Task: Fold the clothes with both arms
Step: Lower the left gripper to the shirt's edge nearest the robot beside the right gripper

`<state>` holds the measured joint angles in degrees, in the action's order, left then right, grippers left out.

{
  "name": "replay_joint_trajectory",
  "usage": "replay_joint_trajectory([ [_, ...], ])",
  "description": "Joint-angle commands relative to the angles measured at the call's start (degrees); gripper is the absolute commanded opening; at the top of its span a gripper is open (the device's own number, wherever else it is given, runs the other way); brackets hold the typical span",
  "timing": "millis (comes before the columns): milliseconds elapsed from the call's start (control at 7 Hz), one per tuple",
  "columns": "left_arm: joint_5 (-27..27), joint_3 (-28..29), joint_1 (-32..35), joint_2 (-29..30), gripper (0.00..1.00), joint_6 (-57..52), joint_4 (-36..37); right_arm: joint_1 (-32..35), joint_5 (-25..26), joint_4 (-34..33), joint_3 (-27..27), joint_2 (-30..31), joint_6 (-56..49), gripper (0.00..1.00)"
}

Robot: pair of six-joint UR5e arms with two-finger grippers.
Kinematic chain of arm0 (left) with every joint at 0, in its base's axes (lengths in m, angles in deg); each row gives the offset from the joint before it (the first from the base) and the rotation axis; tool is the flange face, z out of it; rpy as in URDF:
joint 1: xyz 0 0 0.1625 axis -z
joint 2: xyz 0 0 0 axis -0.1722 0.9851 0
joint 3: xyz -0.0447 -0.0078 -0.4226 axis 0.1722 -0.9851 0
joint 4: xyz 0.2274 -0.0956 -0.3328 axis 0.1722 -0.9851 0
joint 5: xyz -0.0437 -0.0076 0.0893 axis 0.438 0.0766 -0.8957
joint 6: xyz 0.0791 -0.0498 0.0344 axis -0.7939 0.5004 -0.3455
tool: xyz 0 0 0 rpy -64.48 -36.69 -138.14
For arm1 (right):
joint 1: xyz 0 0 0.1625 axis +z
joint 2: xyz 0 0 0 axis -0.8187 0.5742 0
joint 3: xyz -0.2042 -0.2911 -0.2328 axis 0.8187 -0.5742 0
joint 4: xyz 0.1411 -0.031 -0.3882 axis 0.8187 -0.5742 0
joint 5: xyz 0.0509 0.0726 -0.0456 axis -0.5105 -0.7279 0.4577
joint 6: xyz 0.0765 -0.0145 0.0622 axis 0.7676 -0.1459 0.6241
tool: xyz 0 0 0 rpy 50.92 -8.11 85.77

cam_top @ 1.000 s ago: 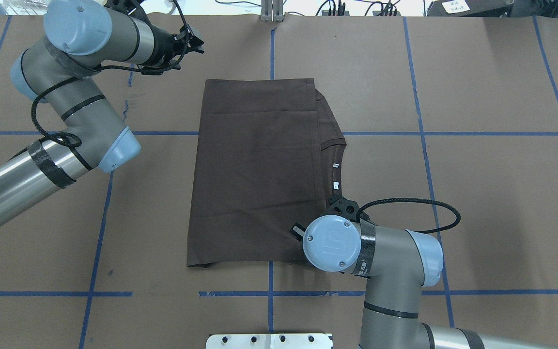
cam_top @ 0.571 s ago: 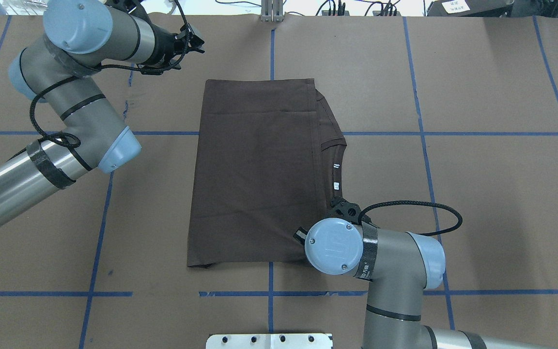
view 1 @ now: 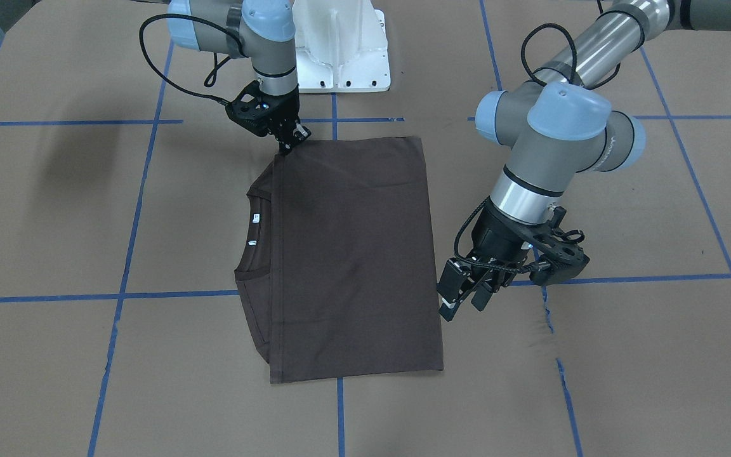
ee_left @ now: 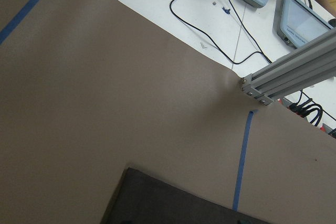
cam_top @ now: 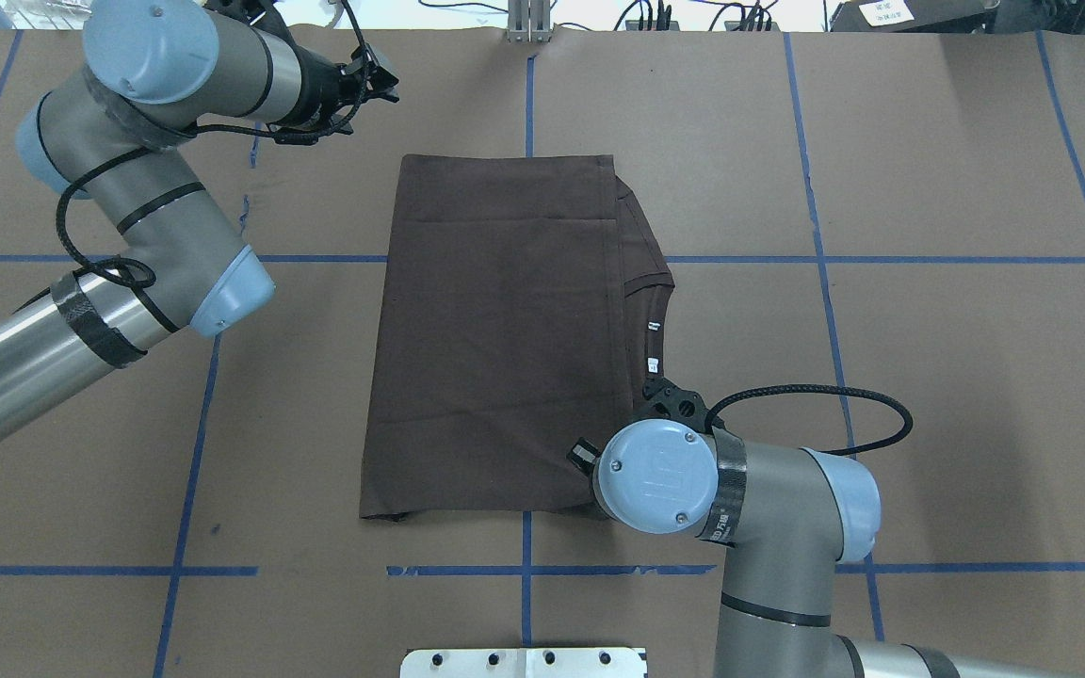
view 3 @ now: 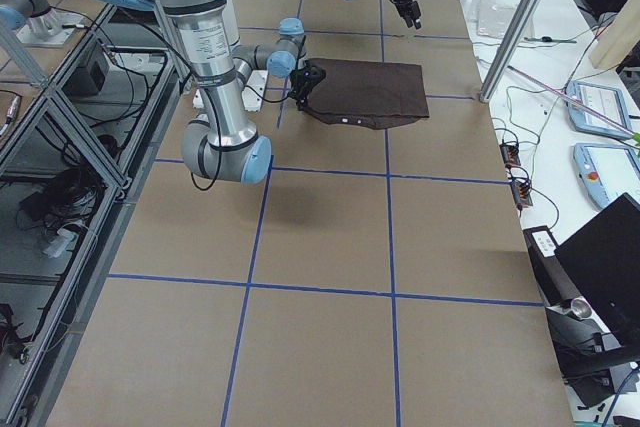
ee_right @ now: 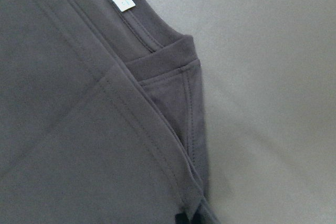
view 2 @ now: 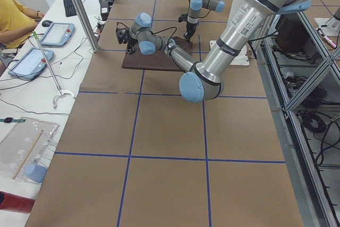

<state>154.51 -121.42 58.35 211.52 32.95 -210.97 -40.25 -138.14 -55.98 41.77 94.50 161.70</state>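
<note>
Brown-papered table (cam_top: 929,377), blue tape grid. Dark brown T-shirt (cam_top: 495,330): lies folded at centre, collar (cam_top: 651,282) poking out right. Left gripper (view 1: 462,306): hangs spread just off the shirt's far left corner. Right gripper (view 1: 287,147): pinches the near right hem corner. White tags (cam_top: 653,361) inside neck.

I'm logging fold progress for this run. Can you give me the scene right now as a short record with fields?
garment: dark brown T-shirt, folded into a rectangle, flat on the table
collar: peeks out on the robot's right side, white tags showing
right gripper: at the shirt corner nearest the robot's base, jaws appear shut on the fabric
left gripper: clear of the fabric by the shirt's left edge, jaws open, holding nothing
</note>
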Motion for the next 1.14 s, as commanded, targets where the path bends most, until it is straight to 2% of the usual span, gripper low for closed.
replay_joint_trajectory([
  [0, -0.52, -8.18, -4.36, -5.53, 0.74, 5.29, 0.83, 0.15, -0.05, -0.39, 2.87, 1.01, 0.08, 0.0],
  [143, -0.7, -11.97, -7.53, -7.48, 0.75, 10.12, 0.83, 0.06, -0.05, -0.39, 3.66, 1.71, 0.17, 0.0],
  [286, -6.1, -16.36, -13.48, -10.37, 0.75, 15.04, 1.0, 0.06, -0.05, -0.39, 4.28, 2.59, 0.35, 0.0],
  [429, -11.03, -22.06, -21.02, -15.88, 0.75, 17.78, 1.35, 0.06, -0.05, -0.39, 4.37, 2.69, 0.43, 0.0],
  [571, -12.38, -25.25, -25.01, -19.07, 0.75, 21.64, 2.4, 0.06, -0.05, -0.39, 5.07, 2.77, 0.35, 0.0],
  [857, -12.57, -32.28, -30.39, -19.72, 0.75, 24.74, 18.06, 0.06, -0.05, -0.39, 5.34, 2.77, 0.44, 0.0],
  [1000, -14.31, -31.7, -34.94, -22.76, 0.75, 28.15, 18.4, 0.06, -0.05, -0.48, 5.43, 2.77, 0.44, 0.0],
])
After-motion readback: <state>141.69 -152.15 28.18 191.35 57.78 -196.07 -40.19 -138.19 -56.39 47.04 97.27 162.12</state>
